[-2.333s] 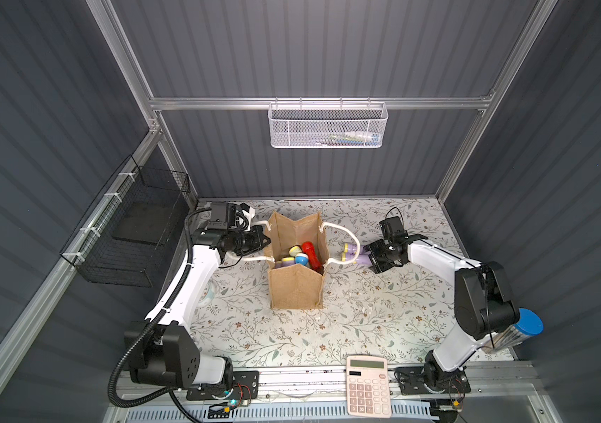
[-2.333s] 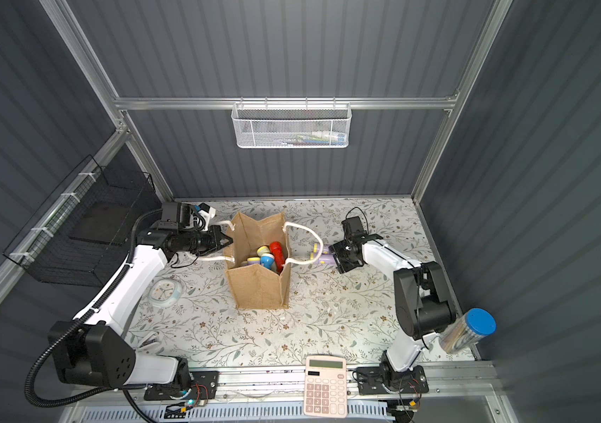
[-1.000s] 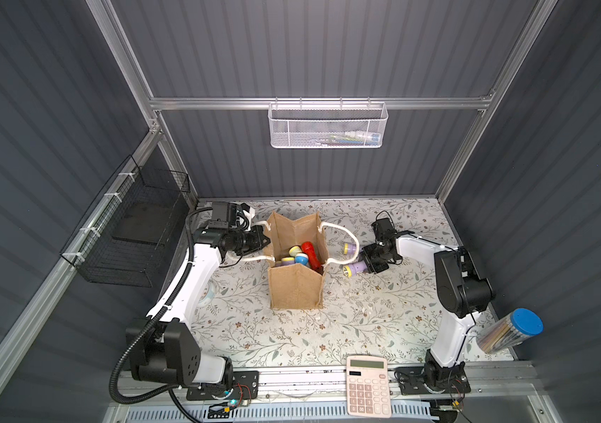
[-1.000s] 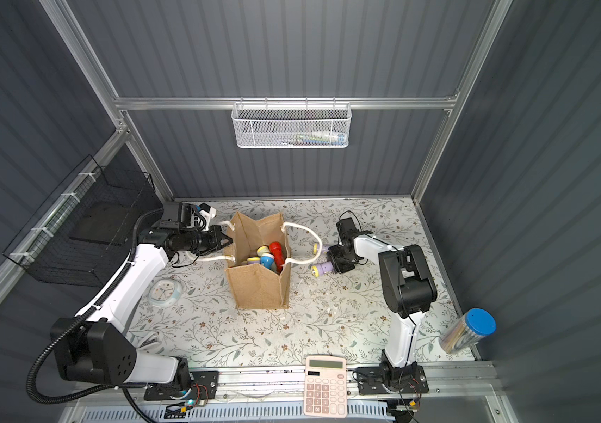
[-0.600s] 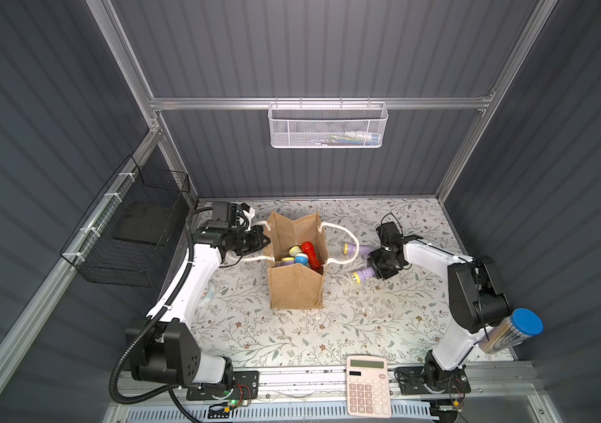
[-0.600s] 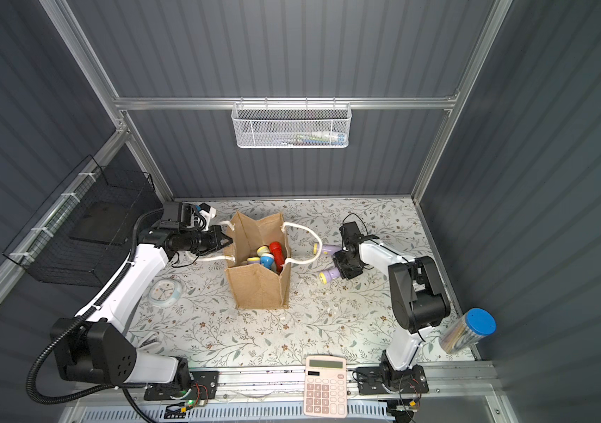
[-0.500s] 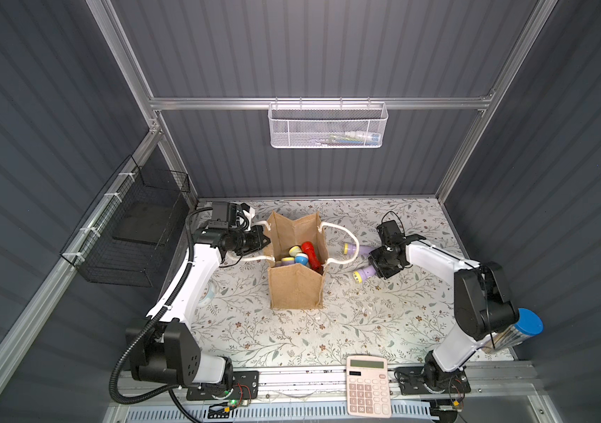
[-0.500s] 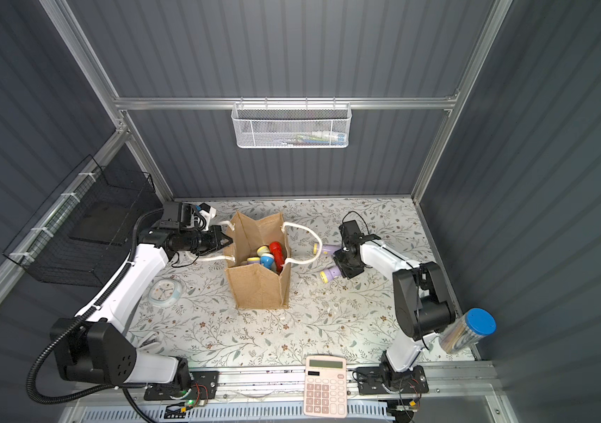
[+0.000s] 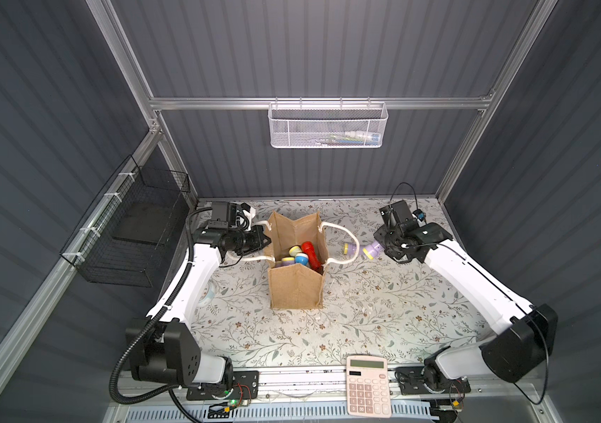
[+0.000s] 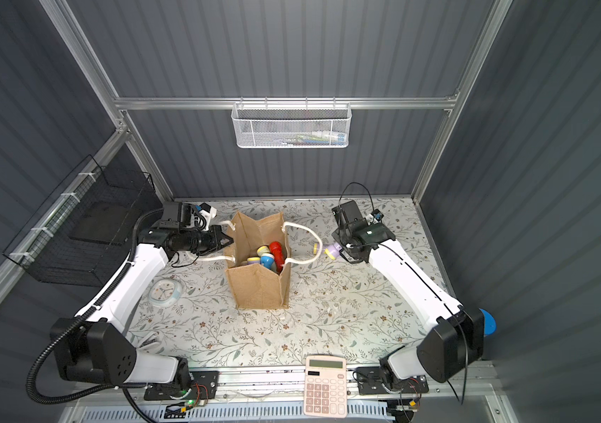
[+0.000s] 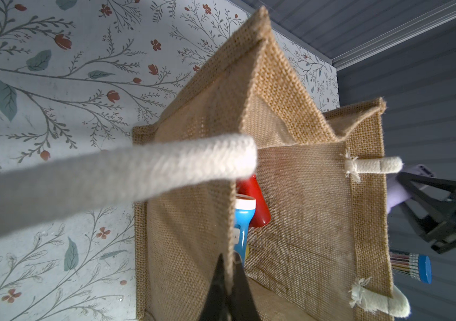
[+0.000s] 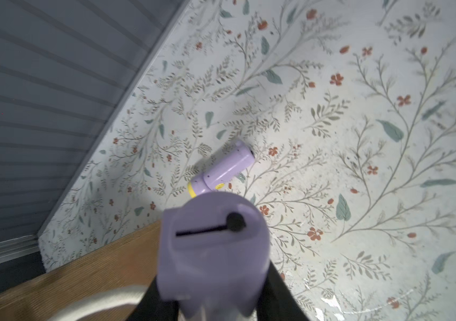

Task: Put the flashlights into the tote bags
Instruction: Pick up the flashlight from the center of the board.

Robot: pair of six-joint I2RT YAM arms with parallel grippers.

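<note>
Several flashlights [image 9: 308, 252] half hidden in tote bag [image 9: 297, 289]; held lilac flashlight [image 9: 369, 251] part-covered.

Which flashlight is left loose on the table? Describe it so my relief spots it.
Find the jute bag mid-table. Beside its rope handle on the right arm's side, a lilac flashlight with a yellow head lies flat on the table. Its lilac twin nearby is held in the right gripper; this one is untouched.

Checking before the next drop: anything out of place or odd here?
One loose lilac flashlight lies on its side on the floral mat, outside the jute bag, near its rope handle. The right gripper holds a second lilac flashlight; the left gripper pinches the bag's wall. Nothing looks spilled.
</note>
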